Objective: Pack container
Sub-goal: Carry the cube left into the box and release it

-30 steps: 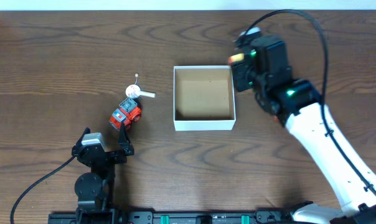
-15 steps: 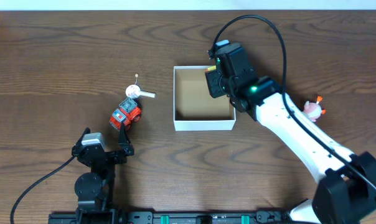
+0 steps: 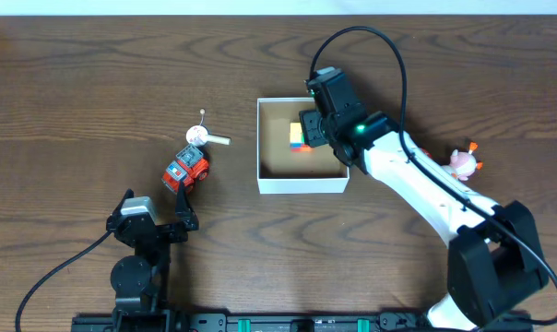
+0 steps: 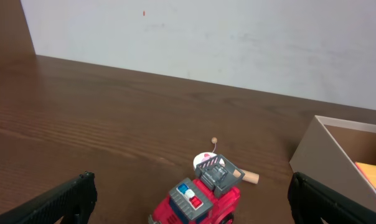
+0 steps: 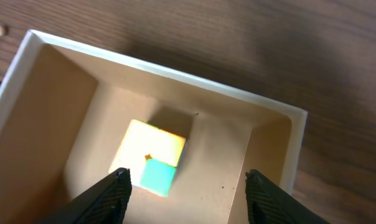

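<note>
The container (image 3: 302, 183), a shallow square box with white walls and brown inside, stands mid-table. A yellow, blue and red cube (image 3: 300, 136) lies inside it; in the right wrist view it shows as yellow and teal (image 5: 152, 155) on the container floor (image 5: 225, 180). My right gripper (image 3: 321, 127) hovers over the container's right part, open and empty (image 5: 185, 186). My left gripper (image 3: 152, 219) is open near the front edge, in front of a red toy fire truck (image 3: 185, 170), which also shows in the left wrist view (image 4: 200, 199).
A small white and pink lollipop-like toy (image 3: 203, 136) lies just beyond the truck. A pink toy with orange bits (image 3: 462, 160) lies right of the container. A white wall runs along the table's far edge (image 4: 238, 37).
My right gripper moved left over the container and let go of the cube, which now lies inside. The left arm has not moved.
</note>
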